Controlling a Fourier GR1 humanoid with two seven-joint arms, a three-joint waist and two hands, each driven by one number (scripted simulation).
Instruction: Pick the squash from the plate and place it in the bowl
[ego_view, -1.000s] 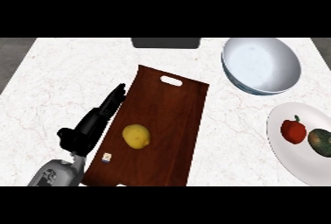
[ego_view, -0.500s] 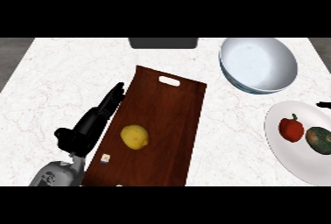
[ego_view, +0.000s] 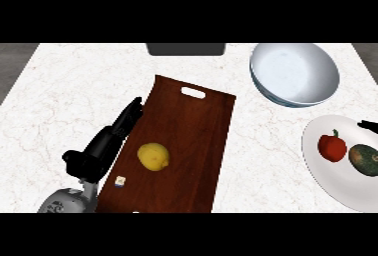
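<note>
A dark green squash (ego_view: 365, 159) lies on the white plate (ego_view: 325, 175) at the right, beside a red pepper (ego_view: 332, 147). The pale blue bowl (ego_view: 295, 74) stands at the back right with nothing in it. Only a small black part of my right hand (ego_view: 367, 124) shows at the view's right edge, just above the squash and over the plate's far rim. My left hand (ego_view: 100, 150) rests open at the lower left, its fingers straight along the left edge of the wooden board.
A dark wooden cutting board (ego_view: 184, 125) with a handle slot lies in the middle, with a yellow lemon (ego_view: 153, 156) on it. A dark grey object (ego_view: 184, 48) sits at the counter's back edge.
A black part of my right hand has come into view at the right edge, over the plate. The left hand has barely moved.
</note>
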